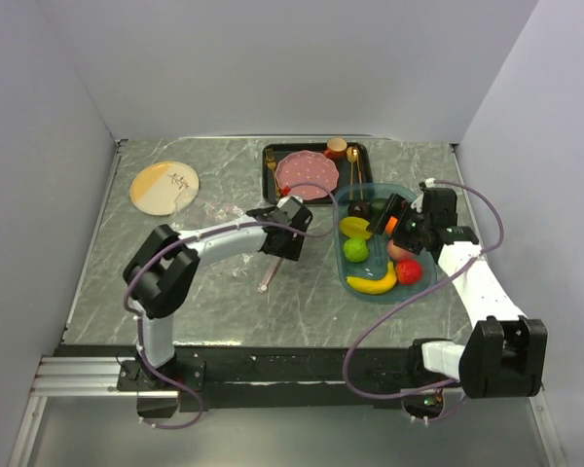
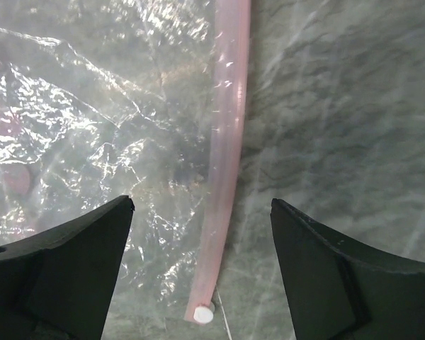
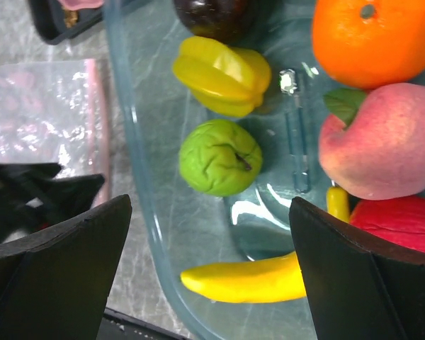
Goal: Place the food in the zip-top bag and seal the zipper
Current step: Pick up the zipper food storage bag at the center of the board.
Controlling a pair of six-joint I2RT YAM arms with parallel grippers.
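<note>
A grey marbled table [image 1: 224, 311] fills the floor of a pale, plain-walled booth, and my two arms reach out over it. My left pincer [image 2: 201, 205] hangs wide open over the one zip-top bag [image 2: 92, 127], which lies flat and crinkled on the stone left of centre. Its pink zipper [image 2: 227, 142] runs between my spread fingers [image 2: 71, 262], touched by neither. My right pincer [image 3: 209, 205], just as wide open, hovers above the blue oval tray [image 3: 138, 163] on the right and grips nothing.

There are two trays: that one and a black tray [image 1: 269, 161] at the back, which carries a pink dotted plate [image 1: 308, 172]. A second, yellow plate [image 1: 163, 186] sits far left.

By my count seven toy fruits lie in the blue tray, one of each:
- peach [image 3: 379, 142]
- orange [image 3: 375, 39]
- banana [image 3: 248, 280]
- strawberry [image 3: 404, 223]
- lime [image 3: 219, 157]
- starfruit [image 3: 223, 74]
- dark fruit [image 3: 212, 15]

The mark on the yellow plate looks like a small leafy twig.
</note>
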